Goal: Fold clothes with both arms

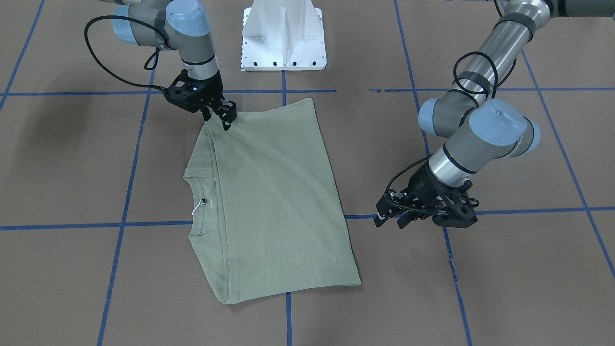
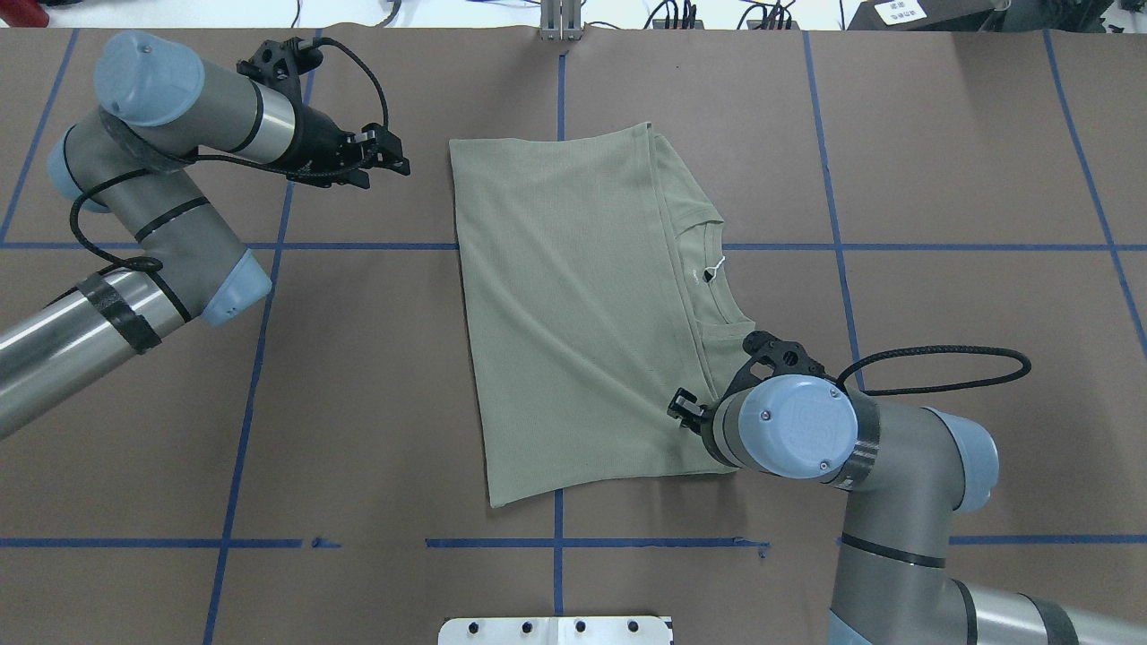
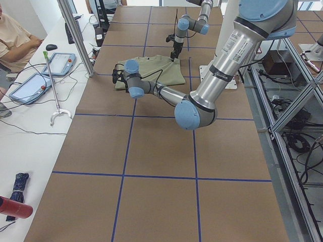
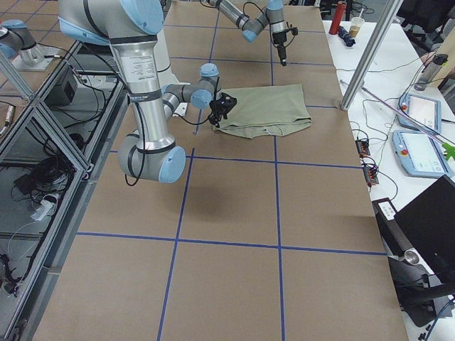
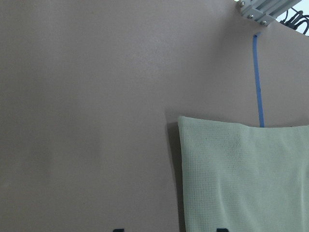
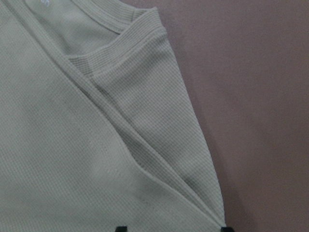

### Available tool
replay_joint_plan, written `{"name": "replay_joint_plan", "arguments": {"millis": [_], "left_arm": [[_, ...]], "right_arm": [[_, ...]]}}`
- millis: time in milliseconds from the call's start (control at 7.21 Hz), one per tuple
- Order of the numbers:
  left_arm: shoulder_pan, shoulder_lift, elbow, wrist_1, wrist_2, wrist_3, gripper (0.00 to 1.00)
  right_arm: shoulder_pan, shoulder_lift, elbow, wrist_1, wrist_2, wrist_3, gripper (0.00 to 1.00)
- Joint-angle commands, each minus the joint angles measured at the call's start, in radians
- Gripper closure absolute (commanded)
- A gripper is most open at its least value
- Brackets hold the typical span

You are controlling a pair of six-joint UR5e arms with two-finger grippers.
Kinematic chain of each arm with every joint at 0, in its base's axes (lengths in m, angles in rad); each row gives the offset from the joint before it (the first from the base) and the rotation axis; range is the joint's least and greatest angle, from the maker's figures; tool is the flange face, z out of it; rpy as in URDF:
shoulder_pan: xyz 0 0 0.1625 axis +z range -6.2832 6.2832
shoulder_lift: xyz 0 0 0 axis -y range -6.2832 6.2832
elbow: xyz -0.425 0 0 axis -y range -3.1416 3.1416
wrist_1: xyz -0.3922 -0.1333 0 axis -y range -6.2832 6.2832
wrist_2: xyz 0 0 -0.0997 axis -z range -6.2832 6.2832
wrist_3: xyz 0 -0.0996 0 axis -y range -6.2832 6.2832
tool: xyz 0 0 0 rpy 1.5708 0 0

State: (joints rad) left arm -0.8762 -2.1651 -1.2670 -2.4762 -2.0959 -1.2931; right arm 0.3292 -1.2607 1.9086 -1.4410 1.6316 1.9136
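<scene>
The shirt (image 1: 278, 202) is laid flat at the middle of the table (image 1: 504, 288), doubled over on itself. Its collar (image 1: 193, 192) is turned toward the left of the front-facing view and is partly covered by the upper layer. The sleeves are not seen and are judged to be tucked inside.

The right gripper (image 1: 219, 115) is set down at the shirt's upper-left corner in that view, where the stacked edges meet. That is probably because this corner is the handle by which the next fold would be carried. In the right wrist view its fingertips (image 6: 121, 229) are seen spread wide at the bottom edge. The layered corner lies between them, closer to the right-hand tip, and no cloth is shown pinched.

The left gripper (image 2: 392, 159) is held low over bare table at the upper left of the overhead view, near the shirt's far corner but apart from it. It is judged to be lined up for a matching grasp. Its fingertips (image 5: 118, 230) are likewise spread. In the left wrist view the shirt's corner lies ahead of them, in the lower right of the frame, untouched.
</scene>
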Motion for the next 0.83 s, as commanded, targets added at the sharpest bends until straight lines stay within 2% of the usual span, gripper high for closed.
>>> {"name": "replay_joint_plan", "arguments": {"millis": [0, 416, 694], "left_arm": [[0.000, 0.001, 0.001, 0.000, 0.001, 0.000, 0.29], [0.002, 0.002, 0.002, 0.000, 0.001, 0.003, 0.29], [0.002, 0.002, 0.002, 0.000, 0.001, 0.002, 0.29]], "right_arm": [[0.008, -0.025, 0.000, 0.001, -0.001, 0.001, 0.28], [0.005, -0.031, -0.002, 0.002, -0.001, 0.001, 0.30], [0.004, -0.029, -0.006, 0.002, -0.001, 0.002, 0.42]]}}
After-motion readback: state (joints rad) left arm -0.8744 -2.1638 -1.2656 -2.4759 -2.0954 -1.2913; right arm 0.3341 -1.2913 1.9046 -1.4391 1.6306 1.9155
